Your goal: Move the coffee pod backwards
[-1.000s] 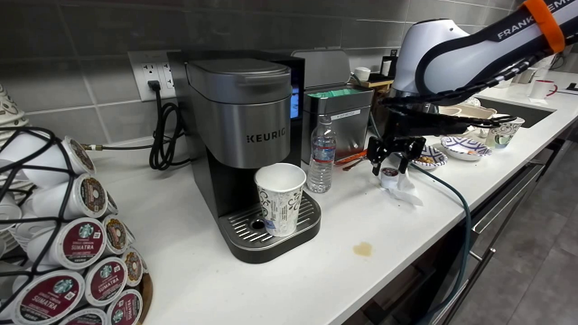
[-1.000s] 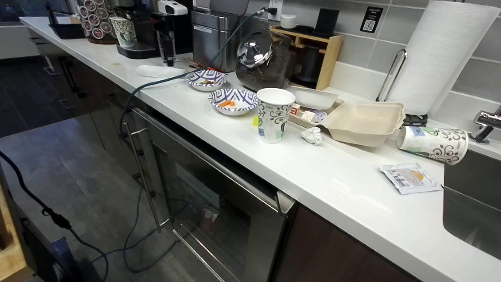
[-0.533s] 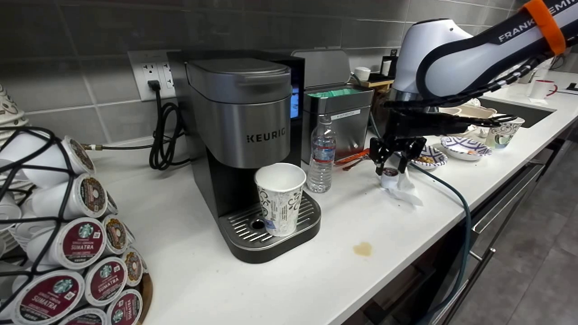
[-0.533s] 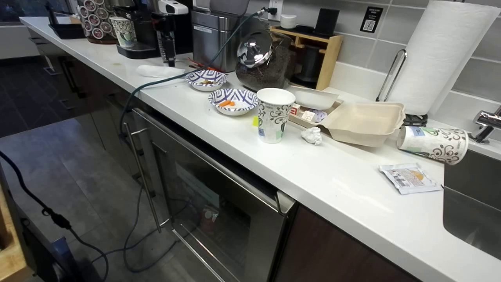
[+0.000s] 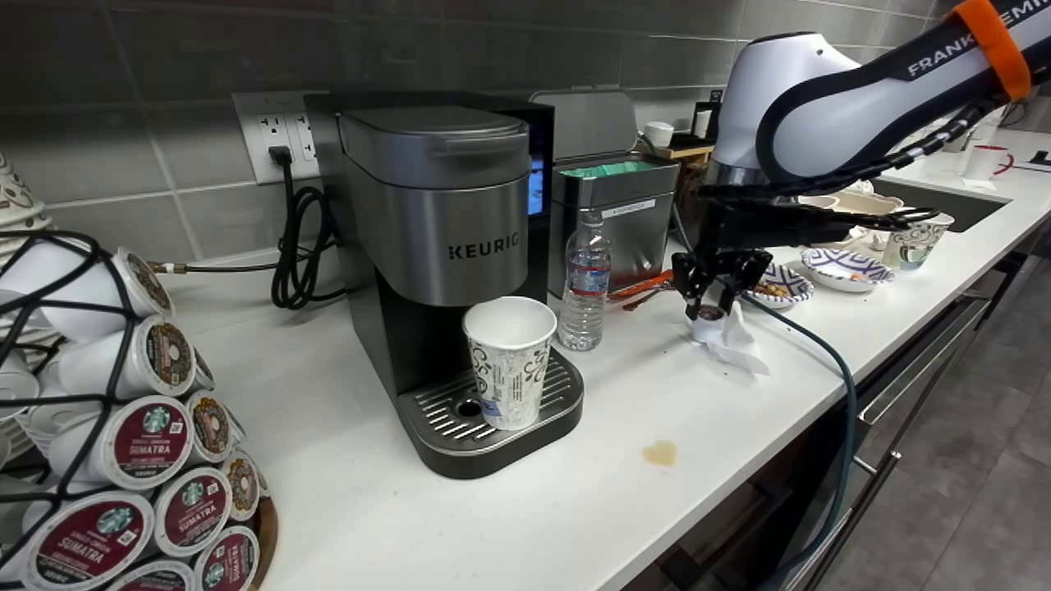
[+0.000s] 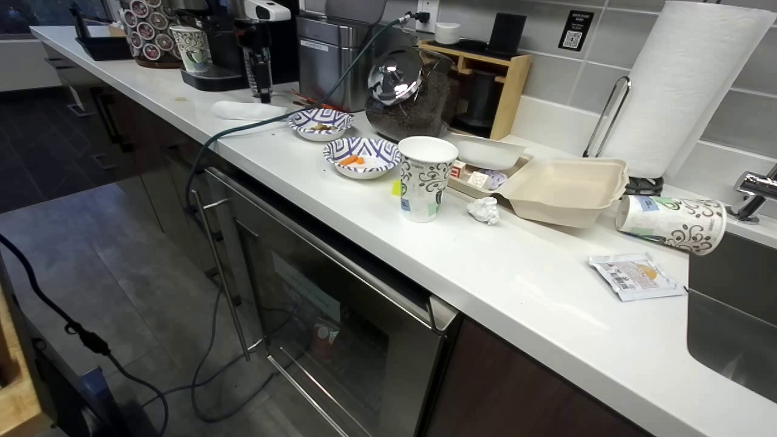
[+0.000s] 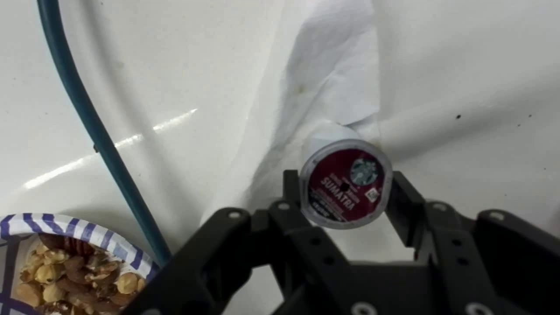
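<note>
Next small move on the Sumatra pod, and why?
I'd probably snug the jaws gently onto the coffee pod before any backward pull. In the wrist view they flank it closely on both sides, but a firm grip can't be confirmed from these frames.

arm [image 5: 821,123] bent, angled downward; hand [image 5: 709,312] pointing down, fingers [image 7: 291,188] clamped, partway apart.

Looks glossy across the surface [image 6: 546,285] to its front edge; creased, papery at the napkin [image 7: 337,94]; smooth, plastic at the coffee pod [image 7: 343,188].
</note>
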Controlling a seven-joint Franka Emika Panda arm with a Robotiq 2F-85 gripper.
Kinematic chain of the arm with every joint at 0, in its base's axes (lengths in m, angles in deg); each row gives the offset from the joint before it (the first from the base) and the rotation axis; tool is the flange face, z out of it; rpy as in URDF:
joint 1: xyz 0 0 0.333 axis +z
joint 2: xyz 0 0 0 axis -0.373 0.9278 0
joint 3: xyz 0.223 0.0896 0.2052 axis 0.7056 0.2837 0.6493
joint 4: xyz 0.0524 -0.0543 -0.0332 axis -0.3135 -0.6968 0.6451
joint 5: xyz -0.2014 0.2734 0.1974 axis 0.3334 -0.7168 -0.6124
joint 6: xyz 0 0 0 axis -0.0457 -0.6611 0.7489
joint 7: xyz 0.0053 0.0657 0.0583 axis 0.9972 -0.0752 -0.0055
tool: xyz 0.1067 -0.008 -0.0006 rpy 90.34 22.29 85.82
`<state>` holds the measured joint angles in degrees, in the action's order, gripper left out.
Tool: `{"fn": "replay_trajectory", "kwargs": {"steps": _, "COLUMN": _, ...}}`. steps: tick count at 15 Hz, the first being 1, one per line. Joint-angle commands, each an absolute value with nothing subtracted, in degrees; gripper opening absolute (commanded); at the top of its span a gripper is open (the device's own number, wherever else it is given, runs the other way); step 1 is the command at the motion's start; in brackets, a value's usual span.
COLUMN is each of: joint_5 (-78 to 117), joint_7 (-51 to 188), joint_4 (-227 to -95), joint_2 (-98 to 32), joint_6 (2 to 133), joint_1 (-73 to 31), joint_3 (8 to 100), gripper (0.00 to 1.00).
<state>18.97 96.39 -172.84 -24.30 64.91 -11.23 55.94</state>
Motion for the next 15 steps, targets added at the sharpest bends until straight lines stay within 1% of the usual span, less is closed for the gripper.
{"fn": "replay_trajectory", "kwargs": {"steps": 1, "joint_5": 20.44, "joint_7": 98.16, "joint_4": -172.65, "joint_2": -24.42, "joint_6": 66.45, "joint_1": -10.41, "joint_3": 55.36, "gripper": 0.51}}
{"fn": "replay_trajectory", "kwargs": {"steps": 7, "joint_5": 21.68, "joint_7": 100.46, "joint_4": -166.41, "joint_2": -21.31, "joint_6": 65.83, "joint_1": -9.41, "joint_3": 55.05, "gripper": 0.53}}
{"fn": "replay_trajectory", "kwargs": {"steps": 10, "joint_5": 22.71, "joint_7": 102.0, "joint_4": -162.73, "joint_2": -18.57, "joint_6": 65.3, "joint_1": -8.62, "joint_3": 54.88, "gripper": 0.49}}
{"fn": "replay_trajectory", "kwargs": {"steps": 15, "joint_5": 23.78, "joint_7": 104.07, "joint_4": -157.52, "joint_2": -14.44, "joint_6": 64.73, "joint_1": -6.98, "joint_3": 54.42, "gripper": 0.48}}
